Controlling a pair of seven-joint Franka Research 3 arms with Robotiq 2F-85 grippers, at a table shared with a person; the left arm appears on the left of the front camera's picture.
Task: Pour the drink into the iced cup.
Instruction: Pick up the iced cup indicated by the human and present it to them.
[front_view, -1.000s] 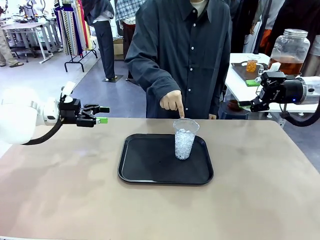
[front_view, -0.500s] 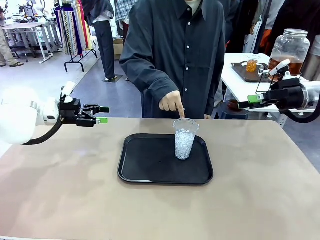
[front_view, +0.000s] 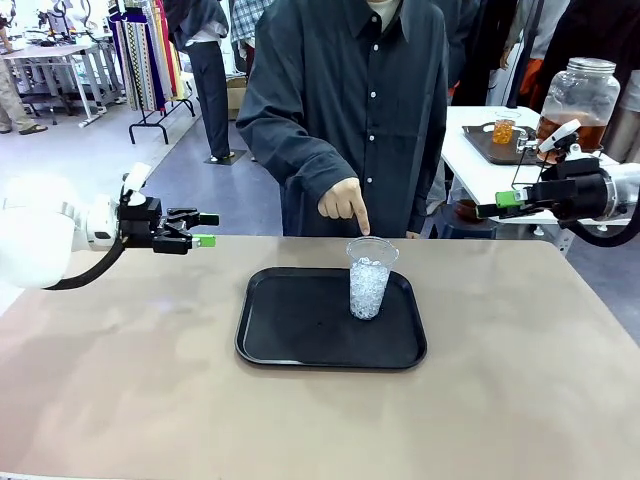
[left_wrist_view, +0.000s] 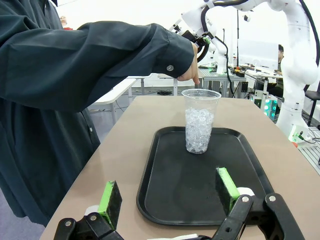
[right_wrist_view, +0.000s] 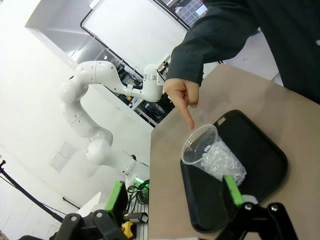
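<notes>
A clear plastic cup (front_view: 369, 279) filled with ice stands upright at the back right of a black tray (front_view: 300, 330). A person's hand (front_view: 346, 204) points a finger down at its rim. The drink (front_view: 578, 128), amber liquid in a large glass jar with a silver lid, stands on a white side table behind my right arm. My left gripper (front_view: 206, 230) hovers open at the table's far left edge, with the cup (left_wrist_view: 200, 120) ahead of its open gripper (left_wrist_view: 169, 194). My right gripper (front_view: 511, 185) hangs open off the table's right side, facing the cup (right_wrist_view: 210, 152).
A small cup of amber liquid (front_view: 503, 130) sits on a dark tray on the side table (front_view: 480, 165). The person in a dark shirt (front_view: 370, 110) stands against the table's far edge. The tan tabletop (front_view: 130, 380) surrounds the tray.
My right wrist has rolled, so its fingers now point left toward the table. The person has shifted slightly to the left. The left arm and cup have not moved.
</notes>
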